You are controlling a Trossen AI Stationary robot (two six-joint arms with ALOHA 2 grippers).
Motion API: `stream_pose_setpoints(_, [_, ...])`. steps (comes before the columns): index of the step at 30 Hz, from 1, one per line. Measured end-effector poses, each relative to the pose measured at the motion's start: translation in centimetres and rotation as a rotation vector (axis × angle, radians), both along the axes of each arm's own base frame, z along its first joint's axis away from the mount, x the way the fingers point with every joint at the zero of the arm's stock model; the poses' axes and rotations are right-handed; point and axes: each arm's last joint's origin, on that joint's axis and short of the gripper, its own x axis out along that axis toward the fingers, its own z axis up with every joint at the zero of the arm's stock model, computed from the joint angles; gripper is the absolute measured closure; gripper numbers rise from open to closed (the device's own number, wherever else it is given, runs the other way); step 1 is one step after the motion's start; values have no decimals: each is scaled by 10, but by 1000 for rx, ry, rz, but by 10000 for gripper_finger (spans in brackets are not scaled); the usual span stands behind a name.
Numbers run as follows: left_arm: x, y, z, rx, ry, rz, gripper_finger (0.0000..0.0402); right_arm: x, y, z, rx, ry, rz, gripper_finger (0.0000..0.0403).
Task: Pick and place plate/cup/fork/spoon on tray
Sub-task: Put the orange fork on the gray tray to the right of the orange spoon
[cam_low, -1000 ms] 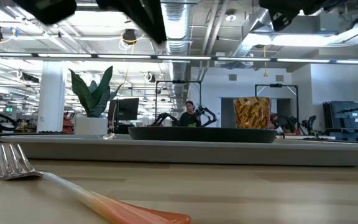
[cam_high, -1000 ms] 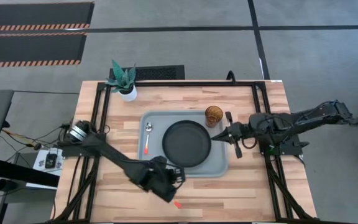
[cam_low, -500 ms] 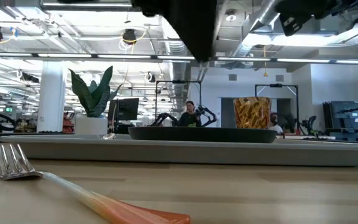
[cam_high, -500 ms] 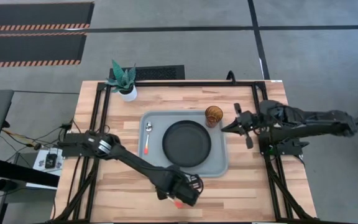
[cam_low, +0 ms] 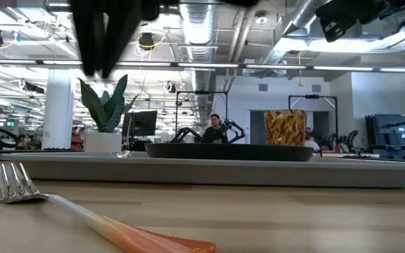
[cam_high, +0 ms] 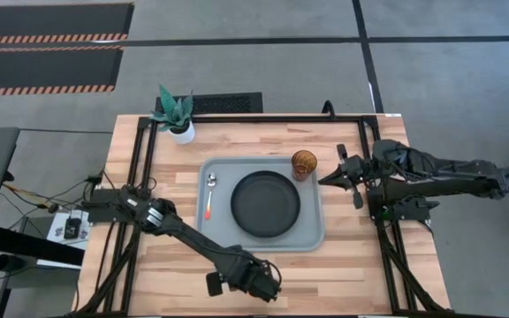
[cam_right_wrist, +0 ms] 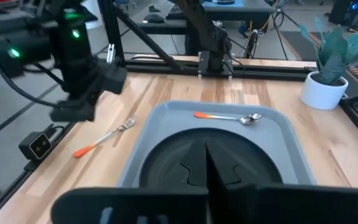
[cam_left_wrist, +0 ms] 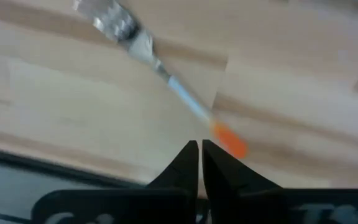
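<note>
One thing is left off the tray (cam_high: 312, 238), the fork (cam_low: 83, 211) on the bare wood under the left gripper (cam_left_wrist: 200, 163), whose fingers are together, so it should open them, then drop straight onto the thin handle

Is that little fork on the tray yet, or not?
Not yet. The fork lies on the bare wooden table, beside the tray.

High view straight down; low view table-level — both wrist views share fork (cam_left_wrist: 166, 74).
</note>
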Motion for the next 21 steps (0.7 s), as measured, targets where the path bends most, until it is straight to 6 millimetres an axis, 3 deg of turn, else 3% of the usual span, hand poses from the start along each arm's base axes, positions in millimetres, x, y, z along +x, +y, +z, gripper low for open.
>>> stream_pose_setpoints(6, [3, 22, -23, -1, 109, 71, 347, 0, 1, 0, 6, 0, 22, 399])
stream_pose_setpoints(15, [7, 18, -45, -108, 101, 106, 259, -1, 1, -2, 9, 21, 23, 399])
stream_pose_setpoints(21, [2, 19, -55, -120, 154, 111, 240, -1, 1, -3, 10, 29, 23, 397])
